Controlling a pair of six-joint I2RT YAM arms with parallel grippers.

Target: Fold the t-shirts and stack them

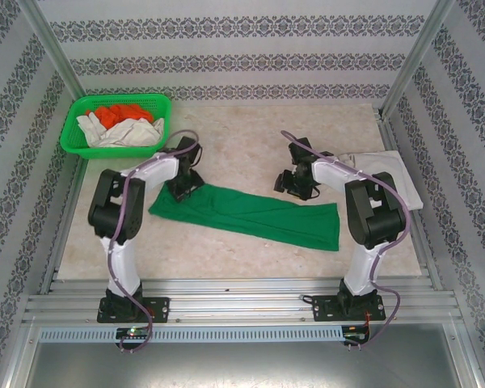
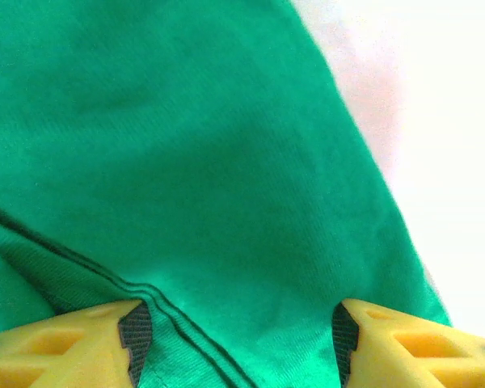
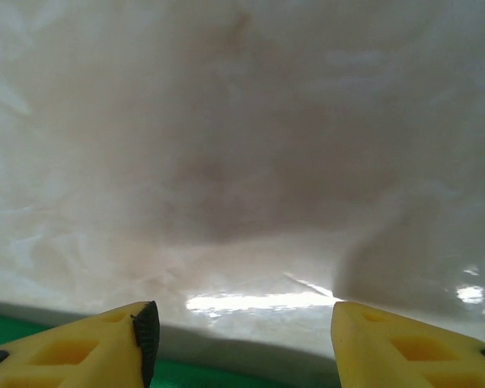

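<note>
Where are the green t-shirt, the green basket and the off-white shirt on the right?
green t-shirt (image 1: pixel 250 212): top external view, middle of the spread cloth.
green basket (image 1: pixel 121 98): top external view, on its far rim.
off-white shirt (image 1: pixel 404 182): top external view, on its exposed right half.

I note bright, even overhead light. Table (image 3: pixel 250 302) glares white, near; green t-shirt (image 2: pixel 186 162) slightly soft, surface right of it blown out.
</note>
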